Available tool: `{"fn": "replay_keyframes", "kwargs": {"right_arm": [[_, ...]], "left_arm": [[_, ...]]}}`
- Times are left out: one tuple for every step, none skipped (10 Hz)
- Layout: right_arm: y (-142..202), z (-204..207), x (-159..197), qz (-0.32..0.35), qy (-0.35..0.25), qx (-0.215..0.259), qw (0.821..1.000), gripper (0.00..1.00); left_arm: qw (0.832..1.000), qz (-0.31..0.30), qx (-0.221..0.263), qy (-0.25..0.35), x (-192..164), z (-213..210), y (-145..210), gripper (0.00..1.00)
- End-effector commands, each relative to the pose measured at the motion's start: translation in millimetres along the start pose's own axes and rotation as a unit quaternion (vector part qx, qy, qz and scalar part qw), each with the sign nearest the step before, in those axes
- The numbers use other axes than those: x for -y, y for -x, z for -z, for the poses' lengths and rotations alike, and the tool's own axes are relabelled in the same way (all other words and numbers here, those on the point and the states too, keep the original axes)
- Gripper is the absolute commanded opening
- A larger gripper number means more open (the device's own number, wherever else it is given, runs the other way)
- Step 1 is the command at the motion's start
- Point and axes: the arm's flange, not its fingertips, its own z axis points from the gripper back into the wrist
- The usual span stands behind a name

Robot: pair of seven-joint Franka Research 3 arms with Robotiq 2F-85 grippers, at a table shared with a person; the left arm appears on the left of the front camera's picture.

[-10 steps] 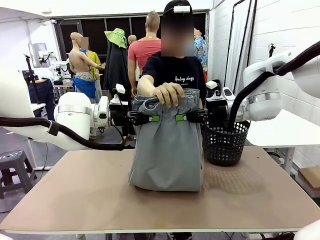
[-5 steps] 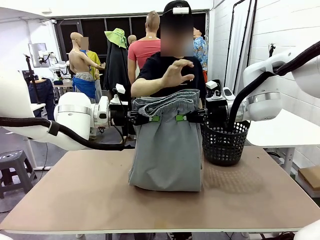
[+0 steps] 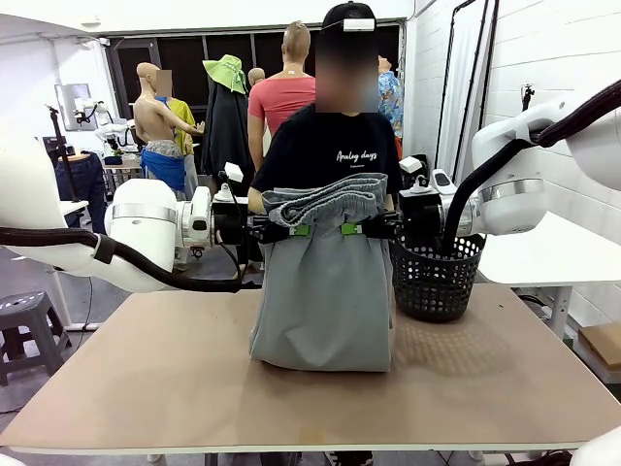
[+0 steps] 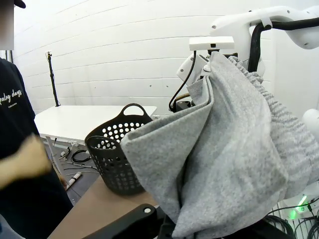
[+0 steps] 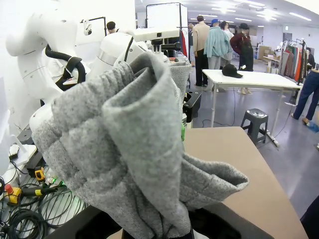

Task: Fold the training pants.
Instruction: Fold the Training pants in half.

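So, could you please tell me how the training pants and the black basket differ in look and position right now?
The training pants are soft, plain light grey fabric; the basket is stiff black mesh full of holes. The pants hang upright, pinched near the waistband by the left claw and the right claw, lower edge straight on the table; the basket stands unheld beside them. Both touch the tabletop.

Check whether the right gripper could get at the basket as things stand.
Probably not yet. The basket stands just below the right gripper with nothing between, but that gripper is shut on the pants, holding them up with the left gripper.
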Motion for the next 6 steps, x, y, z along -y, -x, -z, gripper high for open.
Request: {"fn": "replay_keyframes", "kwargs": {"right_arm": [[-1.4, 0.4, -0.3, 0.000, -0.003, 0.001, 1.000, 0.00], [-1.4, 0.4, -0.3, 0.000, -0.003, 0.001, 1.000, 0.00], [-1.4, 0.4, -0.3, 0.000, -0.003, 0.001, 1.000, 0.00], [-1.4, 0.4, -0.3, 0.000, -0.003, 0.001, 1.000, 0.00], [-1.4, 0.4, -0.3, 0.000, -0.003, 0.001, 1.000, 0.00], [-1.4, 0.4, -0.3, 0.000, -0.003, 0.001, 1.000, 0.00]], "left_arm": [[1.000, 0.002, -0.003, 0.002, 1.0, 0.2, -2.3, 0.00], [1.000, 0.002, -0.003, 0.002, 1.0, 0.2, -2.3, 0.00], [1.000, 0.002, -0.003, 0.002, 1.0, 0.2, -2.3, 0.00], [1.000, 0.002, -0.003, 0.002, 1.0, 0.2, -2.3, 0.00], [1.000, 0.002, -0.003, 0.002, 1.0, 0.2, -2.3, 0.00], [1.000, 0.002, -0.003, 0.002, 1.0, 0.2, -2.3, 0.00]]}}
